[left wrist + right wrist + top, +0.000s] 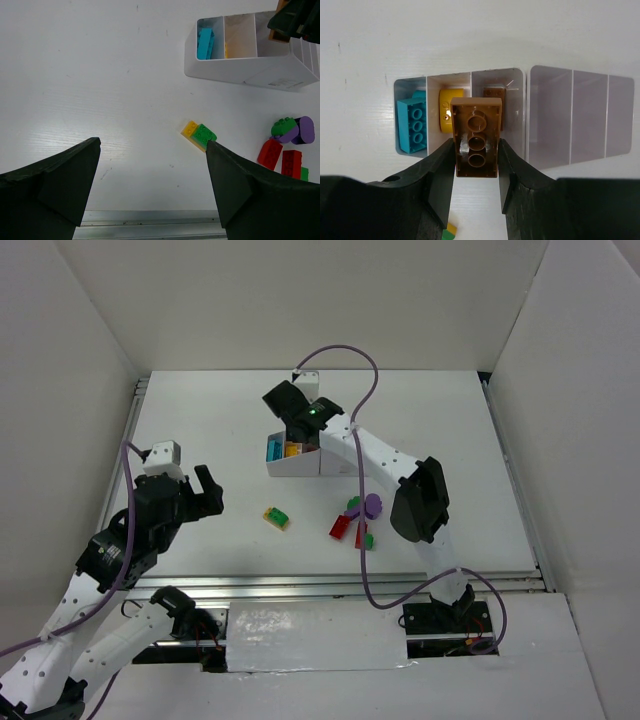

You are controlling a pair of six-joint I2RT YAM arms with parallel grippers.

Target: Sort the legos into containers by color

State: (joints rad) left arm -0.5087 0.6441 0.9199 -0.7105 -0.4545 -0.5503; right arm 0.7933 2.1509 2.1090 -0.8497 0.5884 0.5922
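As the right pincer [476, 152] grips it, the brown brick [476, 125] (glossy) shows three tubes.

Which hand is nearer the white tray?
Right. The right hand hovers over the tray, gripping a brown brick; the left hand sits well off to its left.

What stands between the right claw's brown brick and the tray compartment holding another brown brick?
Nothing visible. The held brown brick hangs at that compartment's open top; only the other brown brick lies inside.

Brown lego [476, 144] hangs above the white tray [570, 115]; loose legos [341, 528] lie nearby.
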